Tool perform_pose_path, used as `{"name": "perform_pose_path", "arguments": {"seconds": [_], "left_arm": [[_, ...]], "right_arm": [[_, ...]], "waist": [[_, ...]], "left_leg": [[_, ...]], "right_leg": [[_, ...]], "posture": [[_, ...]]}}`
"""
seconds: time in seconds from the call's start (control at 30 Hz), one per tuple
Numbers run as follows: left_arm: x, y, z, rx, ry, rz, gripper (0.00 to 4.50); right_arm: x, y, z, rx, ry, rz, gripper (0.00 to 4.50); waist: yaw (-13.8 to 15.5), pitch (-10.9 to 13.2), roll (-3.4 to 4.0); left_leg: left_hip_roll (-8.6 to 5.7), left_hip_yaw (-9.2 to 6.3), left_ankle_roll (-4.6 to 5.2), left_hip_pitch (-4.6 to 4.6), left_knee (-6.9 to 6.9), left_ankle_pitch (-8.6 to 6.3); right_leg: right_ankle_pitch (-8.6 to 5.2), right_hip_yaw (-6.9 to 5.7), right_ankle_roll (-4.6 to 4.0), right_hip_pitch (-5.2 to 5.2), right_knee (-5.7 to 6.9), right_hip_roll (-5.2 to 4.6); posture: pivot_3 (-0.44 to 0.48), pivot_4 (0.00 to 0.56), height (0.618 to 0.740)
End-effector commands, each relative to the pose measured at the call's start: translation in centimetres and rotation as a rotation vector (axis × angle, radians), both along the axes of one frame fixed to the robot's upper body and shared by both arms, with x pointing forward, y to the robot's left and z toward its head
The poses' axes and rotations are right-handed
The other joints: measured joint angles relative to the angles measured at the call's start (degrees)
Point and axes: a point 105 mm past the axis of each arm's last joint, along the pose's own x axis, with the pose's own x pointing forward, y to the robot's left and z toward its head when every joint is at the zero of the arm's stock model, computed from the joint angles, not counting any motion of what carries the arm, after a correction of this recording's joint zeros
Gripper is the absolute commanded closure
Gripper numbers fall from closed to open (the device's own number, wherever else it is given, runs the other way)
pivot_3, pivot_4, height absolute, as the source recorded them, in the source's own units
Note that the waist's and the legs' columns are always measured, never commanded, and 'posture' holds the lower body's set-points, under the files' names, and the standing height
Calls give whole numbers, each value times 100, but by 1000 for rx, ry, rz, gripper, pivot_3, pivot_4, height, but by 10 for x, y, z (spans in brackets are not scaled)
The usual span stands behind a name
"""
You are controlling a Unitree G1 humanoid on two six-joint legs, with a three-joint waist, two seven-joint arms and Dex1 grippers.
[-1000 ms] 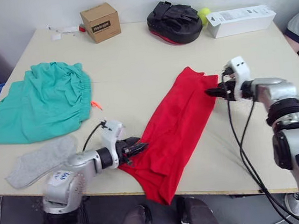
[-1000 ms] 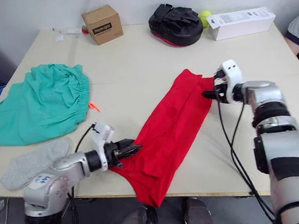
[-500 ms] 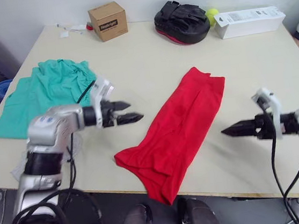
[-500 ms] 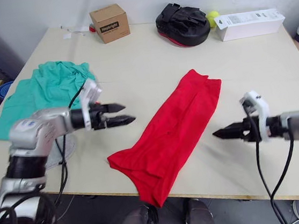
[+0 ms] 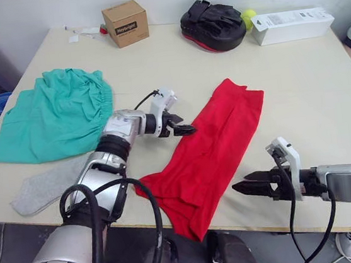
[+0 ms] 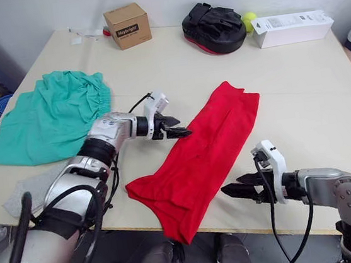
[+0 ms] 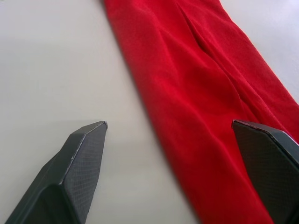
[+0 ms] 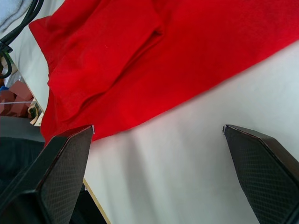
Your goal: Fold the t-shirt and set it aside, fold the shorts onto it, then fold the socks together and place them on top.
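T-shirt: the red t-shirt (image 5: pixel 212 143) lies on the table (image 5: pixel 310 91) as a long band folded lengthwise, going from near the middle of the table down to the front edge, where its lower end hangs a little over the edge.
Left gripper: the left gripper (image 5: pixel 185 130) is at the left long edge of the t-shirt, about at the upper half of the band. In the left wrist view its two fingers (image 7: pixel 74 163) are spread wide, one over the bare table and one over the red cloth; it holds nothing.
Right gripper: the right gripper (image 6: pixel 236 188) is low over the table near the front edge, just beside the right long edge of the t-shirt and pointing toward it. Its fingers (image 8: pixel 56 163) are also spread wide, with nothing between them.
Shorts: the teal shorts (image 5: pixel 50 117) lie spread on the left part of the table, well apart from the t-shirt.
Socks: the grey socks (image 5: pixel 45 184) lie flat near the front left corner, just below the shorts.
Other things: at the far edge stand a cardboard box (image 5: pixel 125 23), a black bag (image 5: pixel 211 24), a yellow-green ball (image 5: pixel 248 15) and a long white box (image 5: pixel 291 24).
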Motion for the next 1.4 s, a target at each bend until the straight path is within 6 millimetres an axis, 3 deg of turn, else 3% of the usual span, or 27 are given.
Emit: {"name": "perform_pose_path", "arguments": {"seconds": [0.03, 0.17, 0.2, 0.3, 0.67, 0.7, 0.93, 1.07, 1.13, 1.4], "left_arm": [[0, -8, 1, 17, -14, -17, 35], [-1, -11, -13, 81, -8, -20, 35], [-2, -11, -16, 93, -4, -21, 211], [-2, -11, -22, 124, -1, -12, 860], [-1, -7, -34, 40, 64, 76, 4278], [0, -6, -34, 42, 48, 85, 4475], [8, 14, -32, -62, 67, 206, 4475], [8, 19, -20, -102, 29, 258, 4475], [-8, 19, -20, -31, -63, 167, 4475], [-31, 35, -9, 4, -193, 412, 4475]], "right_arm": [[-10, 21, -13, 28, 64, 42, 0], [-9, 38, -21, 25, 77, 44, 0], [-10, 42, -22, 22, 80, 51, 0], [-8, 47, -25, 7, 85, 48, 558], [1, 51, -26, -8, 68, 4, 4310], [1, 50, -26, -8, 67, 3, 4489], [12, 30, -12, -30, 15, -34, 4489], [25, 12, -2, -68, -11, -61, 4489], [31, 5, 1, -82, -16, -63, 4489], [47, -21, 4, -167, -6, -25, 4489]], "waist": [[-16, -3, -6], [-39, -16, -24], [-45, -22, -32], [-61, -40, -58], [-67, -42, -59], [-66, -42, -59], [-76, -42, -59], [-125, -40, -56], [-172, -36, -50], [-113, -32, -41]], "left_leg": [[1, 0, 0, 2, 0, 0], [3, 1, 1, 12, -1, -2], [3, 1, 2, 17, -1, -3], [6, -3, 1, 20, -2, -7], [5, -1, 9, 13, -4, -17], [4, -1, 10, 12, -4, -18], [3, 0, 13, 10, -3, -19], [1, 3, 15, 12, -2, -17], [1, 3, 13, 12, -2, -17], [0, 5, 8, 8, -5, -7]], "right_leg": [[0, 1, 0, 0, 0, 0], [0, 5, -1, 2, -3, -2], [0, 7, -1, 4, -1, -3], [-1, 7, -2, 7, 0, -4], [-1, 5, -3, 5, -3, -5], [-2, 5, -3, 5, -3, -5], [-1, 6, -2, 3, -3, -6], [-1, 10, -2, 3, -3, -9], [-1, 11, -2, 1, -2, -8], [-1, 13, -2, 1, 7, -8]], "posture": [[0, 150, 740], [0, 150, 740], [0, 150, 740], [0, 150, 740], [0, 150, 740], [0, 150, 740], [0, 150, 740], [0, 150, 740], [0, 150, 740], [0, 150, 740]]}}
